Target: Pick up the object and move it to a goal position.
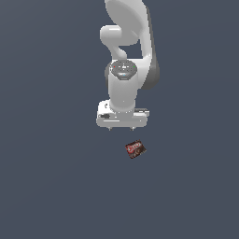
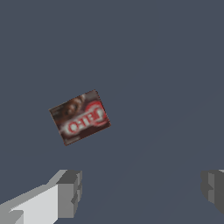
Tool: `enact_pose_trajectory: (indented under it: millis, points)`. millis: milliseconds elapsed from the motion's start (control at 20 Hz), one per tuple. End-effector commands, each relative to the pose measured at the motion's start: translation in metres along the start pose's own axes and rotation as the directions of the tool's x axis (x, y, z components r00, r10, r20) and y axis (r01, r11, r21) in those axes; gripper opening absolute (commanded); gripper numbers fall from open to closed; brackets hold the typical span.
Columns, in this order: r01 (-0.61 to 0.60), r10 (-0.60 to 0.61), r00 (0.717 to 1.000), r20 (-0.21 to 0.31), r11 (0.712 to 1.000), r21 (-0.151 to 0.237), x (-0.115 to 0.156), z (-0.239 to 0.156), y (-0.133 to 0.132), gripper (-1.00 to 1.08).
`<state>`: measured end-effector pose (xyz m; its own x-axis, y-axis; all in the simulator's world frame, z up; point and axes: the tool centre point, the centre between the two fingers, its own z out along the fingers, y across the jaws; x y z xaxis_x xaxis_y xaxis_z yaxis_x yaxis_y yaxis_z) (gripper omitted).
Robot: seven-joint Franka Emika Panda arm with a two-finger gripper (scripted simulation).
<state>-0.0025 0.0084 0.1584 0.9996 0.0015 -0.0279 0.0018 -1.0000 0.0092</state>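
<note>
The object is a small flat box [image 1: 135, 149], dark red and brown with white lettering, lying tilted on the grey surface. In the exterior view it sits just below the white gripper [image 1: 121, 128] and a little toward the exterior view's right. The wrist view shows the box [image 2: 79, 117] lying flat, apart from the gripper [image 2: 142, 192]. The two grey fingertips [image 2: 70, 192] stand wide apart with nothing between them. The gripper is open and empty, raised above the surface.
The white arm [image 1: 126, 56] rises behind the gripper toward the top of the exterior view. A plain dark grey surface [image 1: 46, 186] spreads all around the box.
</note>
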Motion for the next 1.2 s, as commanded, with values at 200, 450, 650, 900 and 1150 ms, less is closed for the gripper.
enact_pose_trajectory:
  millis: [200, 450, 650, 900, 1150]
  points:
    - [0.002, -0.002, 1.0, -0.01, 1.0, 0.002, 0.004, 0.001, 0.0, 1.0]
    - [0.006, -0.006, 1.0, -0.024, 1.0, 0.005, 0.01, 0.001, 0.001, 1.0]
    - [-0.002, 0.003, 1.0, -0.023, 1.0, 0.005, 0.01, 0.002, 0.0, 1.0]
    - [-0.043, 0.043, 0.999, -0.022, 0.999, 0.007, 0.011, 0.005, -0.002, 1.0]
    - [-0.112, 0.112, 0.993, -0.021, 0.994, 0.011, 0.013, 0.01, -0.007, 1.0]
